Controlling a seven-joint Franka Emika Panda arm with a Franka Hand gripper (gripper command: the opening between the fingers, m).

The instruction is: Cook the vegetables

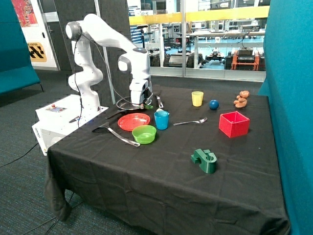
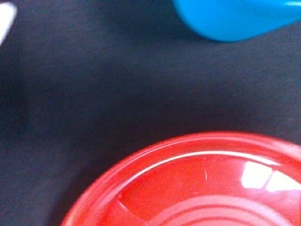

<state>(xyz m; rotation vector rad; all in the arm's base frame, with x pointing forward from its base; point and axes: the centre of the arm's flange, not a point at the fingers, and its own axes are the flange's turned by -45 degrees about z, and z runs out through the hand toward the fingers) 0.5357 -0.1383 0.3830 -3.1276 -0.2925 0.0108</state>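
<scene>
My gripper (image 1: 140, 103) hangs low at the back of the table, just behind the red plate (image 1: 133, 121), over a dark pan (image 1: 128, 105) with a black handle. A small bright green piece (image 1: 149, 106), seemingly a vegetable, is at the gripper's fingertips. A pale bit shows at the rim of the blue cup (image 1: 161, 120); I cannot tell what it is. The wrist view shows the red plate's rim (image 2: 155, 155), the blue cup (image 2: 235, 19), black cloth and a white blur (image 2: 5, 19) at one corner. The gripper itself does not show there.
A lime green bowl (image 1: 144, 134) and a grey spatula (image 1: 117, 133) sit in front of the plate. A fork (image 1: 190, 122), yellow cup (image 1: 197, 98), blue ball (image 1: 213, 104), brown toy (image 1: 241, 99), red box (image 1: 234, 124) and dark green block (image 1: 204, 160) lie further along.
</scene>
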